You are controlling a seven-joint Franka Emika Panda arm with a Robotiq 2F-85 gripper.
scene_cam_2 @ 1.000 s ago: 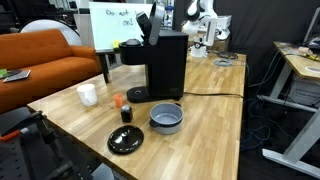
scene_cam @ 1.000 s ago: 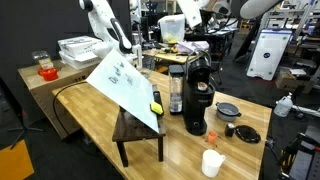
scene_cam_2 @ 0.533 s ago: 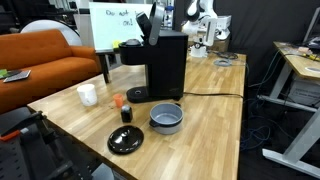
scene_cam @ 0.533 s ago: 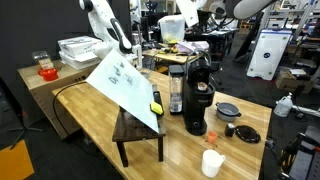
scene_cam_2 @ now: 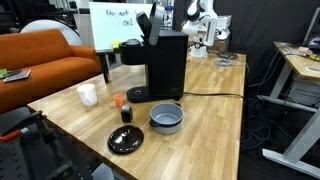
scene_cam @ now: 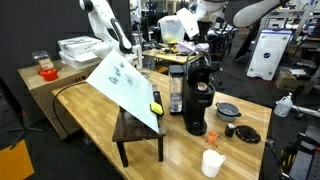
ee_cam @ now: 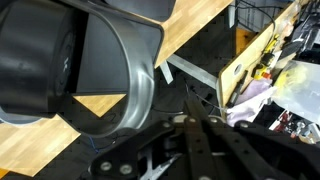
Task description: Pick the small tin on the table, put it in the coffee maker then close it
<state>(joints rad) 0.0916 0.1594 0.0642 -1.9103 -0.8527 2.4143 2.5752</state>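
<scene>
- Close by the coffee maker, the pincer is seen pressed together, nothing visibly held.
- Its hinged top is judged stiff, slick plastic; best pushed down near the front edge.

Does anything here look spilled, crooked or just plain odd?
Nothing looks spilled. The oddity: a white scribbled board leans at a slant on a small dark stool, which itself seems to stand on the table beside the coffee maker.
</scene>
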